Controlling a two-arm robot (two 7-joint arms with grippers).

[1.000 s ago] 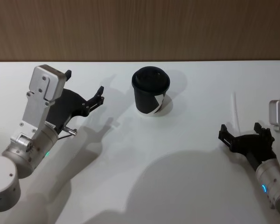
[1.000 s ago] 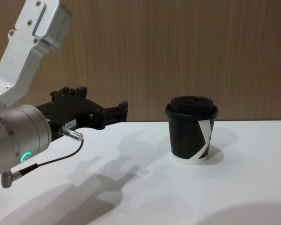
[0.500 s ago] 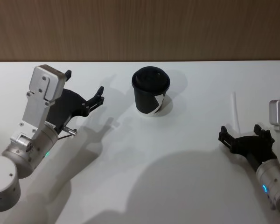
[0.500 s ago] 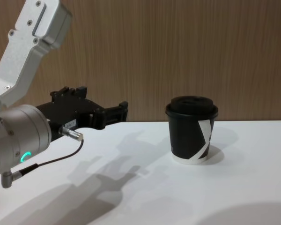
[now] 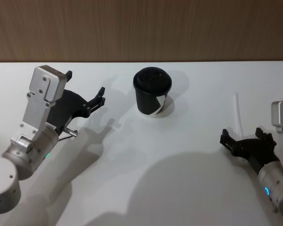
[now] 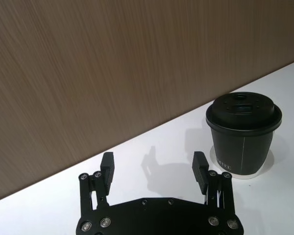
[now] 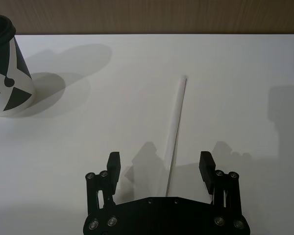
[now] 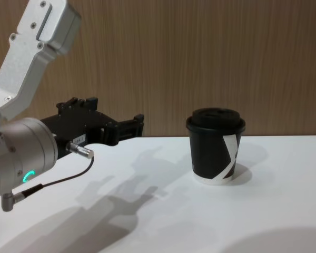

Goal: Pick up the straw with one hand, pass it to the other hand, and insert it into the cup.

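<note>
**A:** Straw's position?

**B:** The straw [image 5: 237, 115] lies flat on the desk [image 5: 132, 155], well to the right of the cup [image 5: 152, 92], touching nothing. In the right wrist view it runs straight out ahead between the fingers, near end low in the gap.

**A:** So the right gripper is lined up on it?

**B:** Looks that way. The right gripper [image 5: 243, 137] sits low over the near end, fingers spread wide, nothing in them. The straw [image 7: 177, 128] is roughly centred in the gap, so closing should catch it. I can't tell from here whether the fingers reach the desk.

**A:** And the left?

**B:** The left gripper [image 5: 85, 83] hangs above the desk on the far left, fingers released and empty, pointing toward the cup [image 6: 243, 132]. My guess is it's parked there for the handoff, with a clear line to the lid.

**A:** Cup state?

**B:** Upright near the wood wall [image 8: 200, 58], lid on, no straw in it.

**A:** Stage?

**B:** Pickup not yet made. A thin tube flat on a smooth desk may roll or slip on the pinch.
</note>
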